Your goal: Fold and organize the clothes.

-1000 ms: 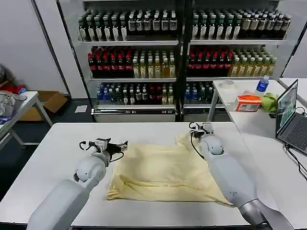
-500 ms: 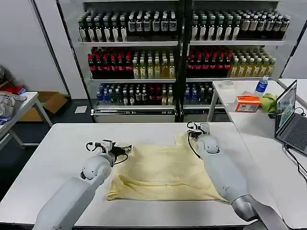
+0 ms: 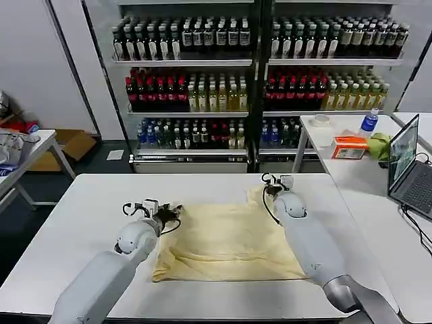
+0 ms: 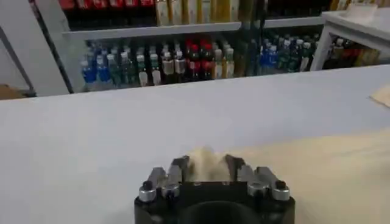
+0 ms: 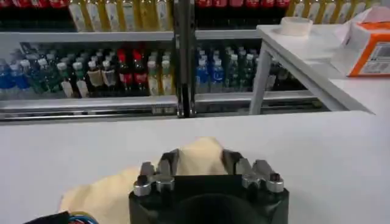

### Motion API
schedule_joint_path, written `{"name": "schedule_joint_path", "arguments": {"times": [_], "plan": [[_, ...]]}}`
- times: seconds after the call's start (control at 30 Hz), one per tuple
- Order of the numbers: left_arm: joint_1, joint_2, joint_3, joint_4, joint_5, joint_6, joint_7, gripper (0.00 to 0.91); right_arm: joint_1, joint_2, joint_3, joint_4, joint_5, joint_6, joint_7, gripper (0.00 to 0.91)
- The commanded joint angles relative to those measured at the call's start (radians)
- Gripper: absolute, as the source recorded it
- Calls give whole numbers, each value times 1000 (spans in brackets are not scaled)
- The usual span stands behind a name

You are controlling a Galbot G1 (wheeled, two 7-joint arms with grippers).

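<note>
No readable brand or label text for you anywhere; bottle labels on the drinks shelves [image 3: 256,81] are too small, and the orange box [image 3: 349,146] on the side table [image 3: 324,138] is showing print you can't make out. The cream-yellow T-shirt [image 3: 226,243] is lying spread w/ some wrinkles on the white table [image 3: 81,216], roughly centre, its near edge close to the table's front. Your left gripper [image 3: 177,210] is sitting at the shirt's far-left corner; in the left wrist view the fingers [image 4: 178,167] have a bump of yellow fabric [image 4: 204,163] between them, but you can't tell if they're actually pinching it. Your right gripper [image 3: 267,188] is sitting at the shirt's far-right corner, where the fabric is bunching up; in the right wrist view the fingers [image 5: 167,163] are likewise around a raised fold [image 5: 201,155], grip uncertain. Room: shelves packed w/ dark, red, yellow and blue-capped bottles are filling the back wall. The side table on your right is carrying a blue-capped bottle [image 3: 369,120], a tape roll [image 3: 320,119], a green cloth [image 3: 380,144] and an open laptop [image 3: 407,165]. Another table [image 3: 27,152] w/ a cardboard box [image 3: 71,143] beside it is standing far left.
</note>
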Motion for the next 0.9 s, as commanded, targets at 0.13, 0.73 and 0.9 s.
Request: {"name": "schedule_joint_path", "arguments": {"times": [0.13,0.73,0.9], "plan": [[14,7,-24,-13,-27,-3,12,10,-21,-6,-1,51,5,27,2,0],[107,89,-133,-220,-53,-41,39,10,-151,-114,35,497,69,113,18,0],[163,115,-175,-303,-69,-35,37,10,-258,-176,86,657,84,83,21,0]]}}
